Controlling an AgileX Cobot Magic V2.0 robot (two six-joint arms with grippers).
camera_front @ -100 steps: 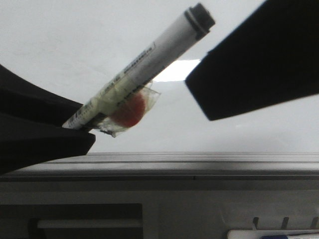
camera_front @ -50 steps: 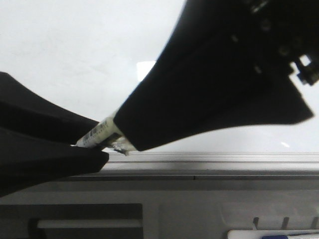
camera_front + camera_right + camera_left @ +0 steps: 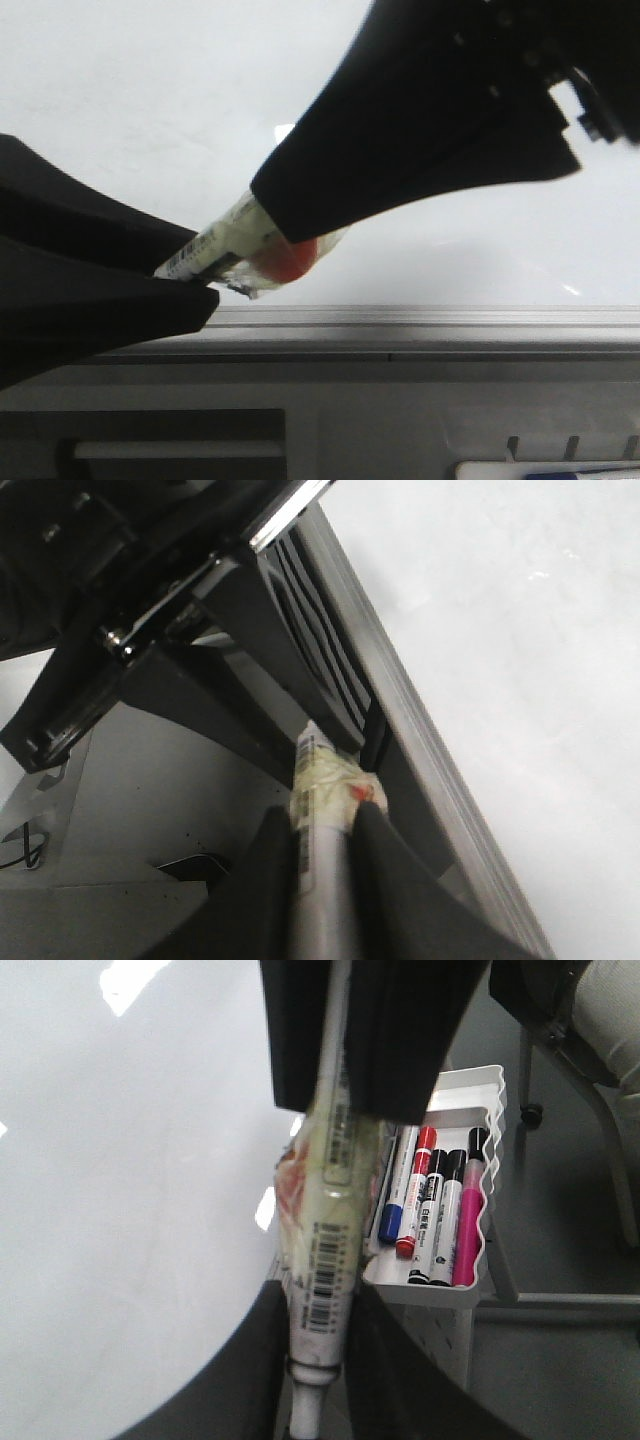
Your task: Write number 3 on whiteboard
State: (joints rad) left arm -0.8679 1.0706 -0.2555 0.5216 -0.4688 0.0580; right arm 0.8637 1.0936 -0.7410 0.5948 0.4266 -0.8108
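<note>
1. The whiteboard [image 3: 150, 90] is filling the far part of the front view, pale and glossy, reflecting a bright patch of light; its grey metal edge strip [image 3: 420, 325] is running left to right along the near side; below it a grey panel is showing.
2. In the left wrist view a white tray [image 3: 480, 1200] is hanging beside the board, holding red, blue, black and pink pens [image 3: 435, 1215]; a chair leg is showing beyond it.
3. No drawn 3 is showing on any visible part of the board.
4. A white marker [image 3: 215, 250] is lying tilted just above the near edge of the board, near the left; yellowish tape and a red spot [image 3: 285, 262] are sitting on its barrel; a barcode label is showing near its lower end.
5. The left gripper [image 3: 318, 1380] is holding the marker's lower end between narrow jaws.
6. The right gripper [image 3: 322, 850] is closing on the marker's upper part, fingers pressing either side of the barrel.
</note>
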